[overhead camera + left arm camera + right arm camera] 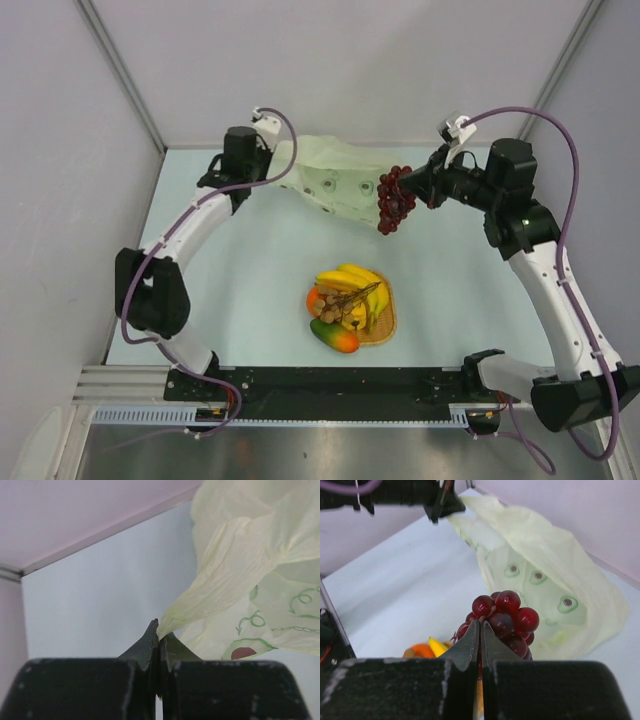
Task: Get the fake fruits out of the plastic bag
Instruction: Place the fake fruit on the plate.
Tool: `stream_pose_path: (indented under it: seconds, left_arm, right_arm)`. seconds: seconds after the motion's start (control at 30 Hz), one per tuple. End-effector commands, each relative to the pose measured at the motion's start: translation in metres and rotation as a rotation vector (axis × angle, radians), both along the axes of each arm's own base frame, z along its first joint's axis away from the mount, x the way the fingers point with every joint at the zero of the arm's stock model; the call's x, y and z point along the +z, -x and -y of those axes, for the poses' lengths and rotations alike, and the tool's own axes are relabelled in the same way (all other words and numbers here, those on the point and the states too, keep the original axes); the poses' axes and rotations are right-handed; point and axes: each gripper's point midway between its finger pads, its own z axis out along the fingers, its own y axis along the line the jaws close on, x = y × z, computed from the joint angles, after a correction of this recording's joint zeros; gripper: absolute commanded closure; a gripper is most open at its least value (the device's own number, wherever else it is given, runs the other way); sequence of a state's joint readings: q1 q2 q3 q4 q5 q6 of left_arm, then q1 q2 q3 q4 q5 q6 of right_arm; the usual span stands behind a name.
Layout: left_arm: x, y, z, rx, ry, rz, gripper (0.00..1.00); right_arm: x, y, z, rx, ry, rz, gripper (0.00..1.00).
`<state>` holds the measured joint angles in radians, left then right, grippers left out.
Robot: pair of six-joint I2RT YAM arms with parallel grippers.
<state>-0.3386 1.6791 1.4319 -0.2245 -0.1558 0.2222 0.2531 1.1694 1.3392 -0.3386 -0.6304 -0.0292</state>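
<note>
The pale yellow-green plastic bag (335, 185) hangs stretched at the far middle of the table. My left gripper (272, 160) is shut on the bag's twisted corner (167, 625) and holds it up. My right gripper (412, 190) is shut on the stem of the dark red grapes (393, 200), which hang just outside the bag's right end (505, 617). The banana bunch (352, 285), an orange (315, 298), the red-green mango (335, 338) and a brown nut-like cluster (352, 298) lie piled on the woven mat (385, 325) at the table's middle front.
White walls close the table at the back and both sides. The arm bases stand on a black rail (330, 385) at the near edge. The bag has green printed marks (537, 577).
</note>
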Motion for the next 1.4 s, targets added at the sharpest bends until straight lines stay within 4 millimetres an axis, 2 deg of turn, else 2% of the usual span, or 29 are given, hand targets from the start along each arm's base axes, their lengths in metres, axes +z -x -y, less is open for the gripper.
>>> stream_pose_path:
  seconds: [0.0,0.03,0.07,0.1,0.13,0.17,0.23,0.27,0.33,0.37,0.47,0.5,0.6,0.8,0.83,1.13,1.23,1.37]
  left_arm:
    - [0.051,0.006,-0.053,0.11,-0.028,0.138,1.0]
    - [0.059,0.013,-0.057,0.106,-0.028,0.154,0.9]
    - [0.056,0.018,-0.061,0.11,-0.036,0.147,0.65]
    - [0.059,0.022,-0.064,0.113,-0.042,0.154,0.24]
    - [0.072,0.032,-0.062,0.089,-0.029,0.176,0.05]
    - [0.074,0.038,-0.06,0.071,-0.021,0.173,0.0]
    - [0.083,0.053,-0.054,0.029,0.012,0.175,0.0]
    - [0.098,0.066,-0.055,0.022,0.033,0.206,0.0]
    - [0.107,0.08,-0.054,0.009,0.068,0.222,0.0]
    - [0.117,0.094,-0.057,0.007,0.075,0.248,0.0]
    - [0.123,0.111,-0.063,0.015,0.077,0.27,0.0]
    - [0.132,0.121,-0.066,0.014,0.077,0.299,0.0]
    - [0.134,0.135,-0.068,0.003,0.08,0.317,0.0]
    - [0.128,0.146,-0.072,-0.016,0.147,0.294,0.0]
    - [0.127,0.146,-0.073,-0.014,0.146,0.293,0.0]
    - [0.126,0.15,-0.078,-0.019,0.129,0.3,0.0]
    - [0.127,0.149,-0.082,-0.01,0.141,0.305,0.0]
    - [0.126,0.148,-0.083,-0.006,0.148,0.303,0.0]
  right_arm:
    - [-0.002,0.045,0.008,0.075,0.097,0.027,1.0]
    - [-0.001,0.051,0.011,0.076,0.113,0.041,1.0]
    - [0.002,0.06,0.014,0.08,0.122,0.059,1.0]
    - [-0.005,0.07,0.016,0.09,0.143,0.034,1.0]
    - [-0.008,0.075,0.019,0.101,0.172,0.051,1.0]
    - [-0.01,0.079,0.022,0.093,0.187,0.044,1.0]
    - [-0.018,0.096,0.029,0.092,0.219,0.018,1.0]
    - [-0.021,0.101,0.032,0.091,0.236,0.014,1.0]
    - [-0.034,0.12,0.036,0.122,0.266,-0.027,1.0]
    - [-0.037,0.125,0.037,0.138,0.282,-0.025,1.0]
    - [-0.049,0.145,0.039,0.179,0.301,-0.064,1.0]
    - [-0.054,0.15,0.04,0.19,0.312,-0.077,1.0]
    - [-0.066,0.162,0.038,0.224,0.316,-0.111,1.0]
    - [-0.085,0.171,0.031,0.248,0.289,-0.203,1.0]
    - [-0.093,0.172,0.029,0.258,0.291,-0.226,1.0]
    - [-0.118,0.174,0.012,0.306,0.337,-0.246,1.0]
    - [-0.124,0.169,-0.001,0.319,0.327,-0.252,1.0]
    - [-0.132,0.153,-0.012,0.306,0.321,-0.274,1.0]
